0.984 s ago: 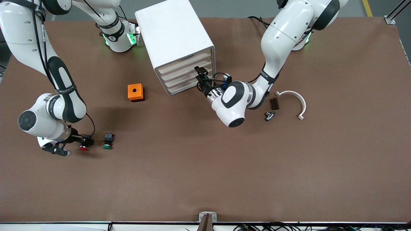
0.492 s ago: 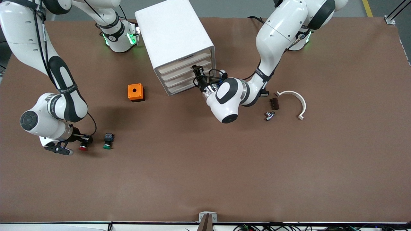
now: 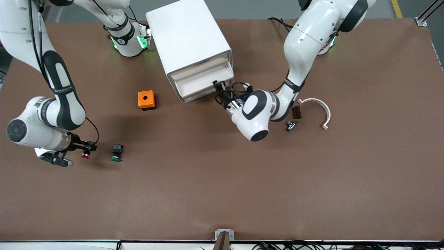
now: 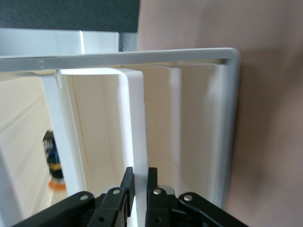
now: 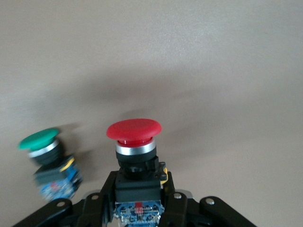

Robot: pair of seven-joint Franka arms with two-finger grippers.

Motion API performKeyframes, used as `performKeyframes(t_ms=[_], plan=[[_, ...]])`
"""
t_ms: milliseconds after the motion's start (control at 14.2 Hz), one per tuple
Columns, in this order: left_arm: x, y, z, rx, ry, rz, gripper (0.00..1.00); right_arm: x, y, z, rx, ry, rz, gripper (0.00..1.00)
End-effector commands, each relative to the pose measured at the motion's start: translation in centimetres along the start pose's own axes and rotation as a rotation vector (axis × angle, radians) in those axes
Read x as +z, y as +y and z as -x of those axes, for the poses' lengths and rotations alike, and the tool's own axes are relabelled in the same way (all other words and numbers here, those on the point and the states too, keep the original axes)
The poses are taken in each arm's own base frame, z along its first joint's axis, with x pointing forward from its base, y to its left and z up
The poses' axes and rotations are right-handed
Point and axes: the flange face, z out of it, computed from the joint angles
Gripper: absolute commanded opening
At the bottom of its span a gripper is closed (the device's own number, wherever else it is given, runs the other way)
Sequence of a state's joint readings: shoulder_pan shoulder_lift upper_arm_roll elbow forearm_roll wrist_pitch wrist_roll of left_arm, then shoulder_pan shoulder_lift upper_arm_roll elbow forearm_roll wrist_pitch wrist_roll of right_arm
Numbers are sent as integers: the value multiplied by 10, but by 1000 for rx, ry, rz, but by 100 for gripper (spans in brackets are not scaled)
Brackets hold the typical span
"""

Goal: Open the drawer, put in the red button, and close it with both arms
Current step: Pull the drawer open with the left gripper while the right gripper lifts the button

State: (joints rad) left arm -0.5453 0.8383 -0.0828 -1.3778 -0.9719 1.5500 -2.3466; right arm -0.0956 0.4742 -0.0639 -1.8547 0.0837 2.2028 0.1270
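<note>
The right tool [image 3: 86, 150] held the red button [image 5: 134, 137] by its body, cap pointing away from the tool, while the left tool [image 3: 219, 89] pinched the front lip of the drawer [image 3: 203, 80] (partly open), well apart over the counter [image 3: 222, 180].

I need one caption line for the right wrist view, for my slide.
Right end effector holds the red button above the table, green button beside it.
</note>
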Motion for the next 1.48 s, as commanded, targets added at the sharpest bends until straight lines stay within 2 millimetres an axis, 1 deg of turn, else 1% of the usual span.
performKeyframes(t_ms=[0,70,141,211,281,351,422,492,562,632,703,773,843,914,984,1054,1124,1195,1335,1405], plan=[[-63,1,-3,53,-78,66,1,-49,-29,28,87,-22,-11,0],[-80,5,-8,68,-101,88,2,-68,-48,40,126,-30,-8,0],[-89,7,-10,82,-114,102,7,-85,-66,52,174,-29,-7,0],[-94,11,-11,102,-128,121,18,-103,-87,67,221,-33,-4,0],[-95,12,-11,109,-132,127,47,-117,-104,81,256,-36,-3,0],[-95,12,-11,104,-131,129,90,-131,-122,97,307,-35,-13,0],[-98,10,-11,106,-133,133,99,-138,-139,114,356,-53,-52,0],[-106,10,-14,103,-141,144,100,-146,-167,135,390,-63,-81,0],[-115,12,-18,98,-148,159,100,-150,-188,152,438,-62,-77,0],[-128,10,-22,95,-159,179,100,-153,-219,175,484,-61,-71,0],[-144,13,-30,91,-172,208,100,-152,-248,196,530,-60,-65,0],[-159,18,-37,87,-182,236,100,-152,-267,211,577,-56,-66,0],[-179,16,-43,109,-194,275,100,-149,-292,232,606,-49,-69,0],[-201,10,-48,126,-203,324,100,-147,-309,246,645,-42,-77,0],[-216,7,-53,126,-203,361,100,-145,-326,260,685,-36,-86,0],[-236,-3,-61,124,-182,426,100,-143,-345,278,699,-28,-104,0],[-245,-7,-67,138,-136,481,100,-140,-359,289,719,-19,-121,0],[-253,-15,-74,173,-56,553,100,-131,-374,300,738,-13,-133,0],[-274,-31,-89,252,79,665,100,-117,-397,318,755,-6,-150,0],[-282,-44,-93,327,149,710,100,-110,-406,327,763,-4,-158,0]])
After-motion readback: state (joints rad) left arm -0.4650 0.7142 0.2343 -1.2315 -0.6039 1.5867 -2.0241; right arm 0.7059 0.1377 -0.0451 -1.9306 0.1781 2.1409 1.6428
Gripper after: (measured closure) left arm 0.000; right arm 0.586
